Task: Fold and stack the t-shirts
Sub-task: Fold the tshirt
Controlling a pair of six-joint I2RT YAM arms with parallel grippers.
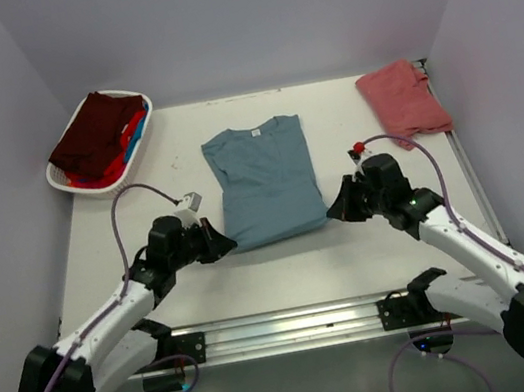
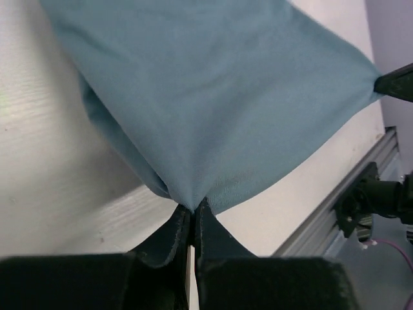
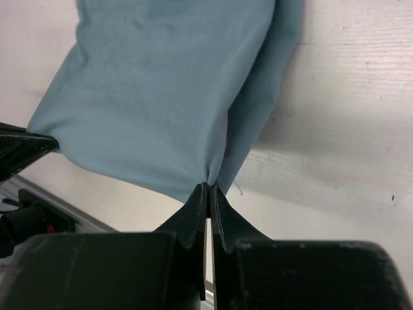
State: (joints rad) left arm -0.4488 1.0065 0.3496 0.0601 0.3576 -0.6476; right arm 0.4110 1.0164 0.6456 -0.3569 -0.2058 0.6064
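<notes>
The left gripper and right gripper each pinch a corner of the teal-blue t-shirt, which spreads ahead between them.

Left gripper pinched on corner of teal-blue t-shirt; cloth taut over white desk; right gripper tip clamping far corner.

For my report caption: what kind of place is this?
Likely a robot lab workcell: two arms bolted to a metal rail, plain walls enclosing the white table, a teal t-shirt laid out.
</notes>
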